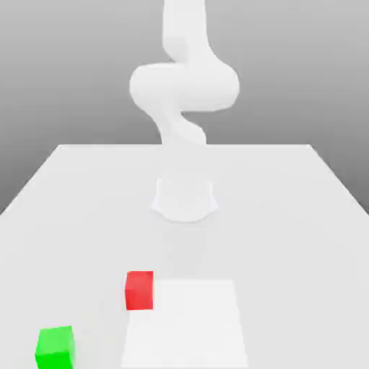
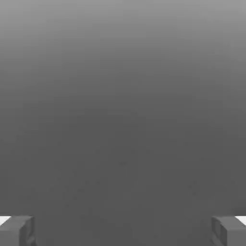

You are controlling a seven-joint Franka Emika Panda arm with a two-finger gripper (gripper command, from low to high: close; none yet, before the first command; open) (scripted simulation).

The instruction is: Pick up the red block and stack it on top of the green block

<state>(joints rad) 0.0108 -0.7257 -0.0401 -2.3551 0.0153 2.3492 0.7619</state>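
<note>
Hand view: my gripper [image 2: 123, 230] gapes wide, empty — red block [image 1: 139, 290] probably well below; green block [image 1: 55, 347] near the table [image 1: 288, 202] edge.

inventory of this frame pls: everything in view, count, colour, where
red block: 1, bright red, on the table, near the front, toward the exterior view's left of centre.
green block: 1, bright green, on the table, front corner on the exterior view's left, apart from the red block.
square patch: 1, lighter white, flat on the table, beside the red block on the exterior view's right.
table: 1, white, spans the scene.
arm: 1, white, rises from its round base at mid-table.
gripper: 1, grey fingertips, open wide, nothing between them.
</note>
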